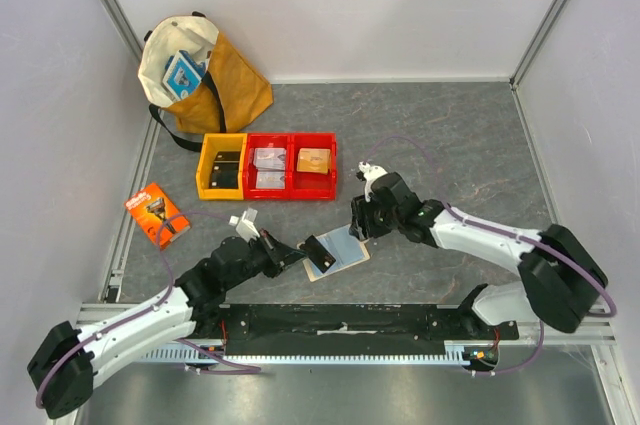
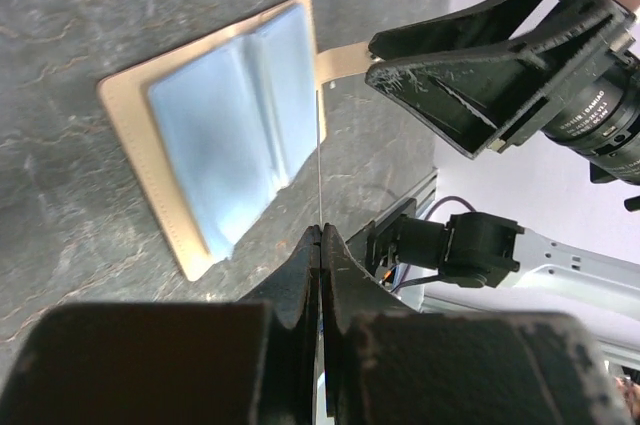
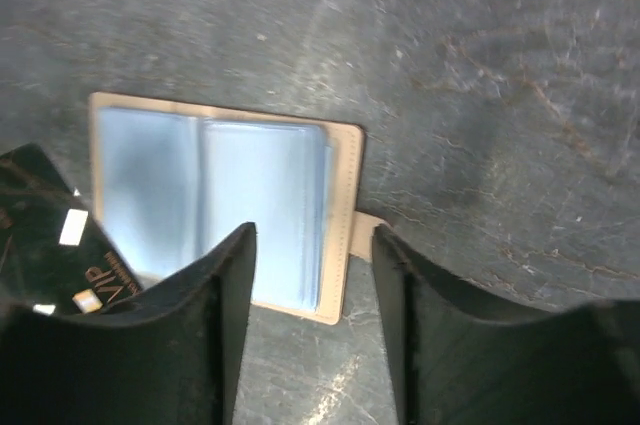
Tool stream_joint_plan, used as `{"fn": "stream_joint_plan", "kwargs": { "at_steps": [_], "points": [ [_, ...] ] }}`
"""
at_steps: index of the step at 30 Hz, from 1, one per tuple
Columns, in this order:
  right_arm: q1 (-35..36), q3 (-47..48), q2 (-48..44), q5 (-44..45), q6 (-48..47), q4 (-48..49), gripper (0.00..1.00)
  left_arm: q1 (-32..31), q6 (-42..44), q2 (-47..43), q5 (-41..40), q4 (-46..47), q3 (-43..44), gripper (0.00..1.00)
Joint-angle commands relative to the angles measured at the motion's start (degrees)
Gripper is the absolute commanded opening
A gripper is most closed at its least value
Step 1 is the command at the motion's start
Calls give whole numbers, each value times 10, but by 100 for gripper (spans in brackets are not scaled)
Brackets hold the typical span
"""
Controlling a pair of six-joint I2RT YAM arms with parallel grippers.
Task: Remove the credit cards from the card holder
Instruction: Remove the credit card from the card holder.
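Observation:
The beige-tan card holder (image 1: 345, 245) lies open on the grey table, its pale blue sleeves facing up; it also shows in the left wrist view (image 2: 215, 135) and the right wrist view (image 3: 215, 195). My left gripper (image 1: 306, 245) (image 2: 321, 230) is shut on a dark credit card (image 1: 322, 253), held at the holder's left edge. The card shows edge-on as a thin line (image 2: 319, 155) in the left wrist view, and as a dark face marked VIP (image 3: 50, 245) in the right wrist view. My right gripper (image 1: 358, 228) (image 3: 312, 245) is open and empty, just above the holder's right edge and snap tab (image 3: 362, 235).
A yellow bin and two red bins (image 1: 268, 167) stand in a row behind the holder. An orange razor package (image 1: 157, 213) lies at the left. A tan and white tote bag (image 1: 200, 75) stands at the back left. A metal rail (image 1: 340, 330) runs along the near edge.

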Motion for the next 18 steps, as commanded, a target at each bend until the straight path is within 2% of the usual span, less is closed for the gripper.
{"fn": "stream_joint_plan", "kwargs": {
  "at_steps": [1, 3, 5, 13, 18],
  "points": [
    [-3, 24, -69, -55, -66, -3, 64, 2, 53, -39, -15, 10, -12, 2],
    [-6, 34, -80, -115, -94, -4, 73, 2, 72, -51, -7, 27, -13, 2],
    [-9, 44, -82, -169, -109, -6, 77, 2, 95, -57, 5, 50, -10, 2],
    [-23, 83, -89, -360, -135, -8, 75, 2, 231, -22, 120, 77, 59, 2],
    [-24, 127, -76, -433, -198, -87, 72, 2, 297, 29, 206, 77, 106, 2]
  ]
}}
